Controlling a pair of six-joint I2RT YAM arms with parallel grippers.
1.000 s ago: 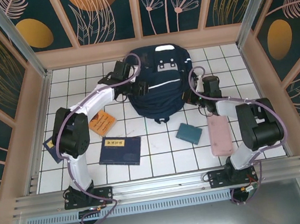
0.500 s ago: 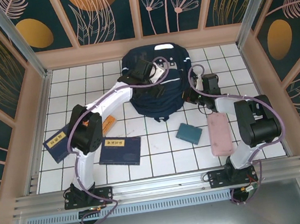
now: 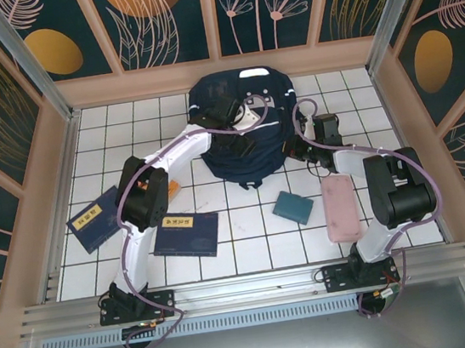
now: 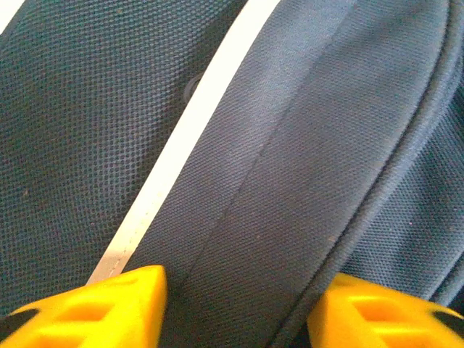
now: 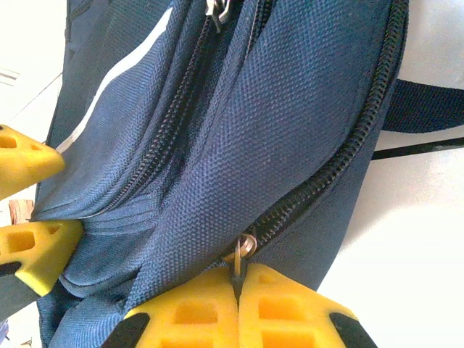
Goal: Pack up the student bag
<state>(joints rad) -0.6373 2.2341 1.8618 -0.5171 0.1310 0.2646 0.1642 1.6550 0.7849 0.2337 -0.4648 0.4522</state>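
The student bag [image 3: 224, 163], dark navy with a thin white stripe [image 4: 181, 145], lies at the back middle of the tiled table. My left gripper [image 3: 243, 138] is pressed down on its top. Its yellow fingers [image 4: 109, 308] stand apart with a ridge of bag fabric [image 4: 290, 145] between them. My right gripper [image 3: 295, 150] is at the bag's right side, shut on the metal zipper pull [image 5: 245, 246] of a side zip. The left gripper's yellow fingertips [image 5: 32, 246] also show in the right wrist view, dug into the bag [image 5: 290, 109].
In front of the bag lie a navy book with a yellow label [image 3: 186, 233], a second navy book [image 3: 94, 220] to the left, a teal box [image 3: 293, 207] and a pink case [image 3: 340, 208]. Wooden walls close in the table on three sides.
My left arm swung right, from the bag's left edge onto its top, and its jaws narrowed. The right gripper stayed shut at the zip.
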